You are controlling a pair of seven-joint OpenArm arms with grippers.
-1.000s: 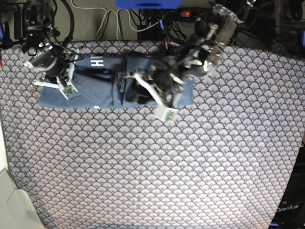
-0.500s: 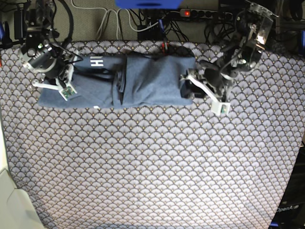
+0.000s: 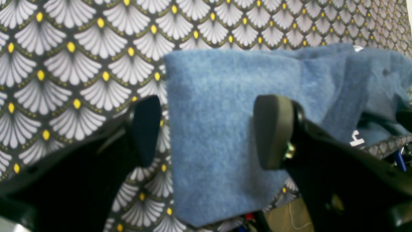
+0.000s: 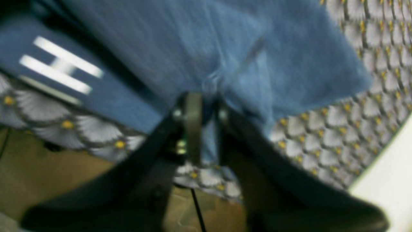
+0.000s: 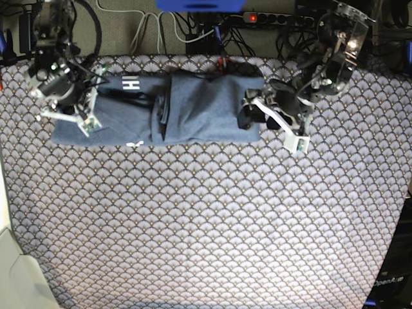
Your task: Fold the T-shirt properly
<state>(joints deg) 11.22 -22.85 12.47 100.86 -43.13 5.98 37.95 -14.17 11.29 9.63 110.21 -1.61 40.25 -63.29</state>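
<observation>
The slate-blue T-shirt (image 5: 199, 109) lies folded into a long band across the far side of the table, with white lettering (image 5: 131, 84) near its left end. My left gripper (image 5: 257, 116) hovers at the band's right end. In the left wrist view my left gripper (image 3: 209, 132) is wide open and straddles the T-shirt (image 3: 225, 129) edge without gripping it. My right gripper (image 5: 74, 116) sits on the band's left end. In the blurred right wrist view my right gripper (image 4: 207, 103) has a narrow gap filled with puckered T-shirt (image 4: 225, 48) cloth. Whether it pinches is unclear.
The scallop-patterned tablecloth (image 5: 206, 219) covers the table. Cables and a power strip (image 5: 257, 18) run behind the far edge. A white object (image 5: 16, 277) sits off the near left corner. The far table edge lies close behind both grippers.
My left gripper swung from the middle of the T-shirt to its right end and opened wide, leaving the folded cloth flat. My right gripper stayed at the left end, its jaws parting slightly.
</observation>
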